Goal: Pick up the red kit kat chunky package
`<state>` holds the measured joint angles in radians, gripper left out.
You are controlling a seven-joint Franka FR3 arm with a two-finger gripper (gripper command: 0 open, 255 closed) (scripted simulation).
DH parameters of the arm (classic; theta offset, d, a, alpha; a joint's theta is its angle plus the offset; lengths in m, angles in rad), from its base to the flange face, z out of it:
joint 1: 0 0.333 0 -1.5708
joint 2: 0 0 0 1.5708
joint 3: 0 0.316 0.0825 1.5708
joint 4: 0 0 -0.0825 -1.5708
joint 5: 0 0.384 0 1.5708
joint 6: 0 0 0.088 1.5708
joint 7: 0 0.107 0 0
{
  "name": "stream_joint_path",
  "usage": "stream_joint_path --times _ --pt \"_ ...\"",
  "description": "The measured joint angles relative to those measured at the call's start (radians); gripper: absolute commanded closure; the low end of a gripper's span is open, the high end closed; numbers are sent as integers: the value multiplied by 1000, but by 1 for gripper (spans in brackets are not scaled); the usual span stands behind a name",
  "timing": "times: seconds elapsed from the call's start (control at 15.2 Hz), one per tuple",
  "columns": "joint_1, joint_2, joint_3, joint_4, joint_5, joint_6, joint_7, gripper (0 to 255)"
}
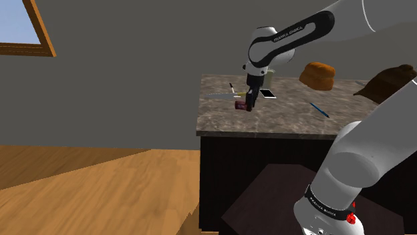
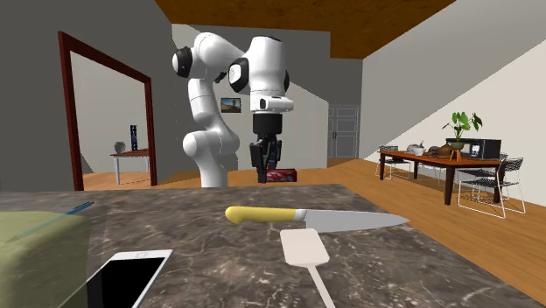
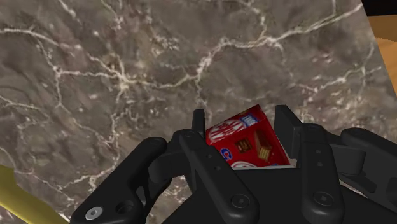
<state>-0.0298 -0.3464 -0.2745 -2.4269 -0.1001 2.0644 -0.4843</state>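
Claw (image 3: 240, 121) points down over the near edge of the marbled worktop (image 1: 287, 117), fingers (image 3: 198, 122) closed against both sides of the red Kit Kat package (image 3: 245, 141). The package sits low between them, lifted clear of the worktop. Farther along lie a yellow-handled knife (image 2: 262, 214), a white spatula (image 2: 303, 248) and a phone (image 2: 129, 282).
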Motion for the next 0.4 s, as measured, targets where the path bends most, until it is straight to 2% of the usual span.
stream_joint_path --times 0.4 --pt "0 -29 8 49 -1 -78 4 255"
